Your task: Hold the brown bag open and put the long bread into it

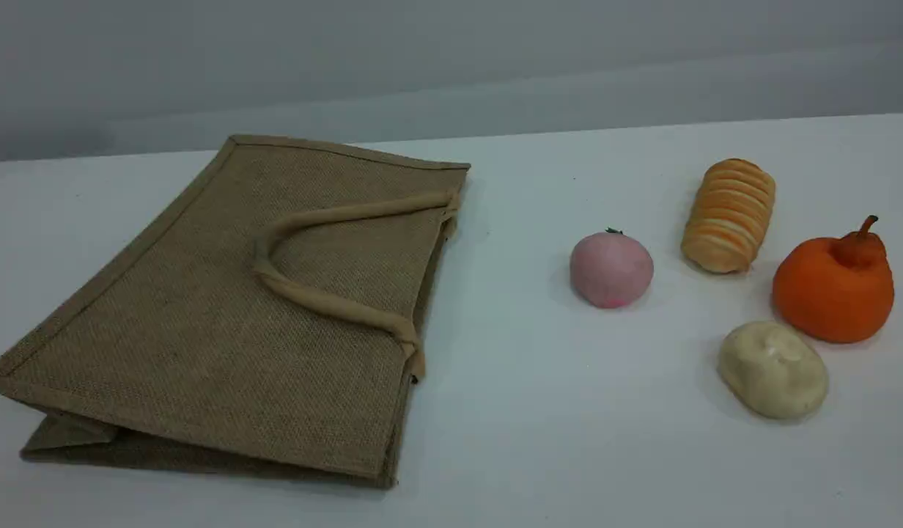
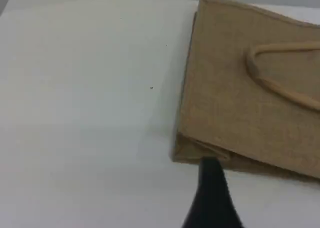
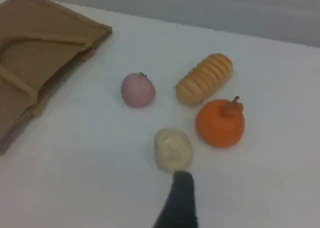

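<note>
The brown bag [image 1: 224, 308] lies flat and closed on the left of the white table, one tan handle [image 1: 327, 301] resting on top, its mouth facing right. The long bread [image 1: 728, 216], golden and ridged, lies at the right rear. Neither arm shows in the scene view. In the left wrist view the dark tip of my left gripper [image 2: 212, 170] hovers over the bag's [image 2: 235, 87] near corner, holding nothing. In the right wrist view my right gripper [image 3: 181, 180] hangs just short of the cream bun, well short of the long bread [image 3: 205, 78], and is empty. The bag [image 3: 30, 62] shows at left.
A pink ball [image 1: 611, 269] sits between the bag and the bread. An orange stemmed fruit [image 1: 833, 286] and a cream oval bun [image 1: 772, 370] lie in front of the bread at the right. The table's far edge [image 1: 642, 126] meets a grey wall.
</note>
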`<state>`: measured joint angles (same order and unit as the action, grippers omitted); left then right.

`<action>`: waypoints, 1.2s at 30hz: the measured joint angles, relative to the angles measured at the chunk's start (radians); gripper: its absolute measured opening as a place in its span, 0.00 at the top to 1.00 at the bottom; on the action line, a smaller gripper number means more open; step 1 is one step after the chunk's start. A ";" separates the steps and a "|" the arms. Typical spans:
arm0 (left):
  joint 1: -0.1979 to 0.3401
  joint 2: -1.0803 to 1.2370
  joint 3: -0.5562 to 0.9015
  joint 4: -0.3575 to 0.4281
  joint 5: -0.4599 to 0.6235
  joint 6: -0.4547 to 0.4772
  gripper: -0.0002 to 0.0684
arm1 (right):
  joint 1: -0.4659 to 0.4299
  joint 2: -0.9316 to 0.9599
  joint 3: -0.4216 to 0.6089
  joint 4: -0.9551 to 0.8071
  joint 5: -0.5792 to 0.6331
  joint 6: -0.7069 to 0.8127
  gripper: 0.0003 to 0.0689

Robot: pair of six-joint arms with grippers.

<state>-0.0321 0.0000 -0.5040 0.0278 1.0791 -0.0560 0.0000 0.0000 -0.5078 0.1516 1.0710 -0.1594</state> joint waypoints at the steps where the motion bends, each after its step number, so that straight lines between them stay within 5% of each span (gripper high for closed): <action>1: 0.000 0.000 0.000 0.000 0.000 -0.001 0.32 | 0.000 0.000 0.000 0.000 0.000 0.000 0.15; 36: 0.000 0.000 -0.002 0.000 0.000 -0.002 0.32 | 0.000 0.000 0.000 0.017 0.000 0.000 0.15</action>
<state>-0.0321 0.0000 -0.5061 0.0278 1.0791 -0.0579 0.0005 0.0000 -0.5078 0.1688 1.0710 -0.1594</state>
